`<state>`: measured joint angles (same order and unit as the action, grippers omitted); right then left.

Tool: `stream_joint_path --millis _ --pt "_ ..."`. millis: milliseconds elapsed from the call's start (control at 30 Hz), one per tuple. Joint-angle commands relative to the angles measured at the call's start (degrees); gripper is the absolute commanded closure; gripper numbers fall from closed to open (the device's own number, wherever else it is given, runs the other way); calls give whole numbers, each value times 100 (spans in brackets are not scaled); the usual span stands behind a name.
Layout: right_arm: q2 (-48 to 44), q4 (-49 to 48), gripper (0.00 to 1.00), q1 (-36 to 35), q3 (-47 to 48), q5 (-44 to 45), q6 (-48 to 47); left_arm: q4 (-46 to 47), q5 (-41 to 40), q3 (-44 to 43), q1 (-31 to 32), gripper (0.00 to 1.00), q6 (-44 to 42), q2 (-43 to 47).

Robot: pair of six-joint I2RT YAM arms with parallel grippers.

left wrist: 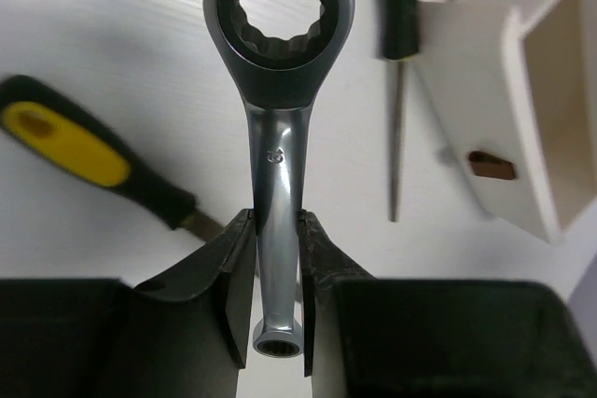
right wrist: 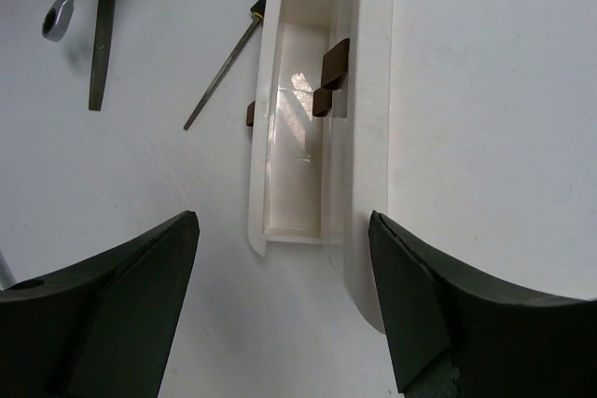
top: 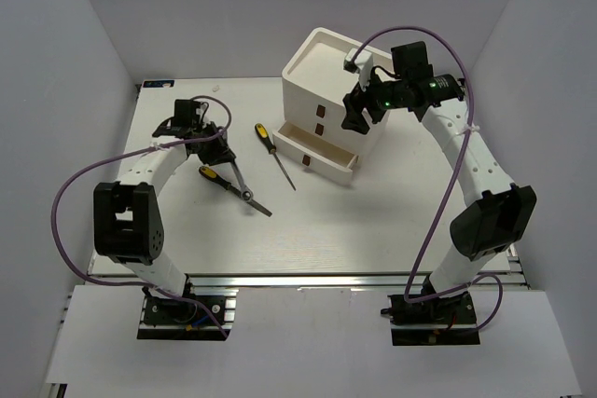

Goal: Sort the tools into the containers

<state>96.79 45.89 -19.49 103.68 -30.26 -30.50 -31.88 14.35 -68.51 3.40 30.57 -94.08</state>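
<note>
Clamping wrench (left wrist: 278, 137) shank in left tool (left wrist: 277, 272), ring end pointing away, over left of bench (top: 373, 221). Probably needs swinging right toward open bottom drawer (top: 326, 163), well apart. Hovering above that drawer with right tool (right wrist: 280, 230), spread wide, empty.

two yam arms at the worktop's near edge: the left arm (top: 149, 170) and right arm (top: 471, 151) share one build, white tubular links joined by boxy black joint housings, each trailed by a purple cable (top: 53, 221) running from black base (top: 182, 309) to wrist. a green light (top: 385, 98) glows on the right wrist's black housing. seen close, the left end effector (left wrist: 277, 230) and right end effector (right wrist: 282, 221) carry matte black, wedge-shaped fingers (right wrist: 121, 295).
</note>
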Motion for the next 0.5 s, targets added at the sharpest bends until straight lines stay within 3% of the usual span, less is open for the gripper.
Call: stream_joint_path --millis 0,467 --pt "-319 -212 21 76 -84 -147 53 568 428 -330 292 100 667 250" --pt "-477 -352 21 147 -295 -261 132 2809 675 31 1277 100 3532 180"
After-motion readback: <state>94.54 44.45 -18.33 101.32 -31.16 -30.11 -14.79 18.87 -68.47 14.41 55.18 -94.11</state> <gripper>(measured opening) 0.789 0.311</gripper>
